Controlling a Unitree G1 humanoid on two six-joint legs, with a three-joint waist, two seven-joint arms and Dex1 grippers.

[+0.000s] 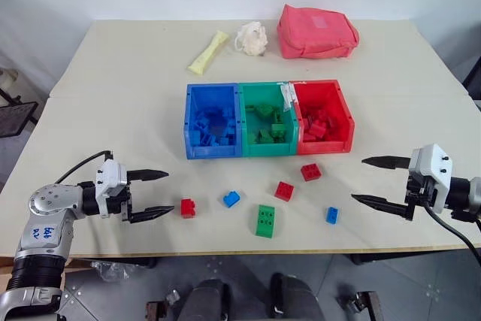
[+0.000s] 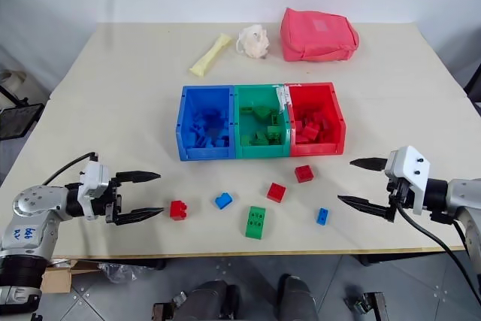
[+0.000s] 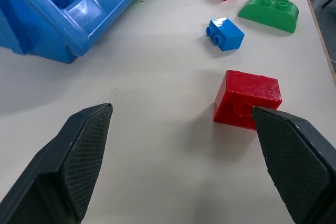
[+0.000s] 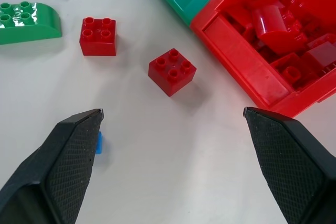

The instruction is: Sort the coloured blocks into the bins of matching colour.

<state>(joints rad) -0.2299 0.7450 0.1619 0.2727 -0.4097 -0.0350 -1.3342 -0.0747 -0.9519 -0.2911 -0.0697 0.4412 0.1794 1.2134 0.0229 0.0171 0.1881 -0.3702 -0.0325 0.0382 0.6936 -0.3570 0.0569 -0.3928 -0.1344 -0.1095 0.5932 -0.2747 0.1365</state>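
My left fingers are spread wide, nothing in them, low over the pale desk, just beside a small red studded plastic brick. My right fingers are spread too, empty, near a small blue brick. Also loose on the desk: blue brick, bigger green brick, 2 red bricks. Behind them the 3 joined plastic bins, blue, green, red, each w/ matching bricks inside.
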